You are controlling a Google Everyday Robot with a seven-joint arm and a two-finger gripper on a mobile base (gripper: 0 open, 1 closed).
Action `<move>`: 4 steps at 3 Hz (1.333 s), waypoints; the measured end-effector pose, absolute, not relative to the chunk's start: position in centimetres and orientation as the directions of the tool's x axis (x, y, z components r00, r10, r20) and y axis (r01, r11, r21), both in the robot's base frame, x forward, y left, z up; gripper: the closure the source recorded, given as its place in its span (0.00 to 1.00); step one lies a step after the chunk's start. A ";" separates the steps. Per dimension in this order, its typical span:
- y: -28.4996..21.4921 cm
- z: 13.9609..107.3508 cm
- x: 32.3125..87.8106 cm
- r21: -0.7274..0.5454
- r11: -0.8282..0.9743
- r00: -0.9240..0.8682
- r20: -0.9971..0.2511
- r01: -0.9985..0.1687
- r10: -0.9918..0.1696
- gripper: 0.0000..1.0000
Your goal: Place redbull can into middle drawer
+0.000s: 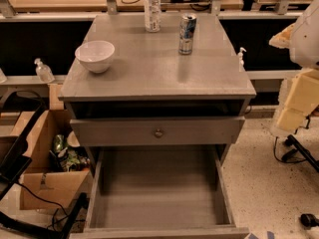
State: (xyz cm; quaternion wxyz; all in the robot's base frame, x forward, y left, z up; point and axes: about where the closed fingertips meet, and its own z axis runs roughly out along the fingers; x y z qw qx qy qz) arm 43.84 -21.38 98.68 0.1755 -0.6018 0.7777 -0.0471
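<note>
The redbull can (187, 33) stands upright on the grey cabinet top (159, 73), toward the back right. The middle drawer (159, 195) is pulled wide open below, and its bare floor holds nothing. A closed drawer front with a round knob (158, 132) sits above it. My gripper is in view. Part of my white and cream arm (301, 83) shows at the right edge, to the right of the cabinet and away from the can.
A clear plastic bottle (152, 9) stands left of the can, and a white bowl (94, 55) sits at the left of the top. An open cardboard box (45, 158) with clutter and cables lies on the floor at left. Small pump bottles (44, 69) stand behind.
</note>
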 end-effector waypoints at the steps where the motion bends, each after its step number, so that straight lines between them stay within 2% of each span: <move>1: -21.4 98.7 43.8 -0.284 0.271 -0.214 -0.216 -0.920 -0.952 0.00; 2: -22.0 98.2 42.8 -0.211 0.334 -0.288 -0.222 -0.918 -0.931 0.00; 3: -23.8 97.2 43.3 -0.154 0.434 -0.367 -0.332 -0.888 -0.869 0.00; 4: -23.9 97.0 47.2 -0.165 0.510 -0.369 -0.511 -0.844 -0.776 0.00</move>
